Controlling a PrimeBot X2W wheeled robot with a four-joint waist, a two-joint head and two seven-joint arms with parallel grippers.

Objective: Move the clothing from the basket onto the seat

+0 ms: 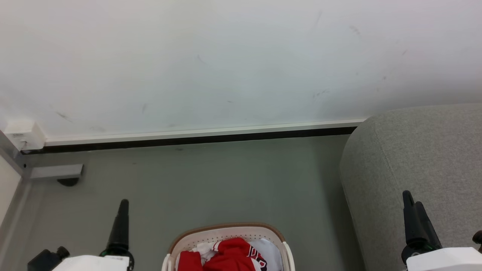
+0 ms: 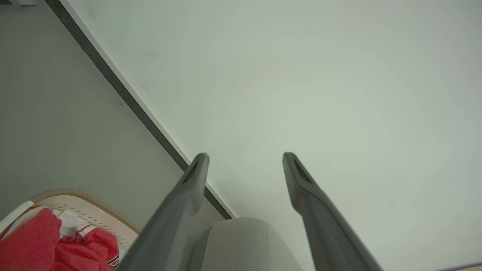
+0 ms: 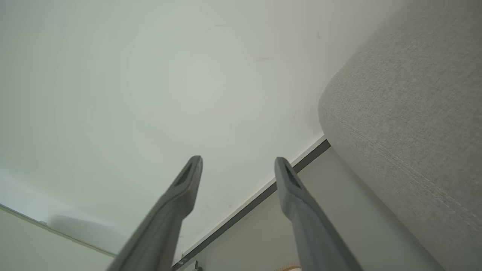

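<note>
Head view: clothing in basket (heaped).

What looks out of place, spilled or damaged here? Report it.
Nothing is spilled or askew. The clothing lies heaped inside the basket, none over the visible rim. The wall bears faint dark scuffs.

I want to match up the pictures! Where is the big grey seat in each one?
Head view: the seat takes up the right side.
Left wrist view: the seat peeks up at the bottom middle, between the left gripper fingers.
Right wrist view: the seat runs down the right side.
Shared landmark: the dark strip along the bottom of the wall, running to the seat.
</note>
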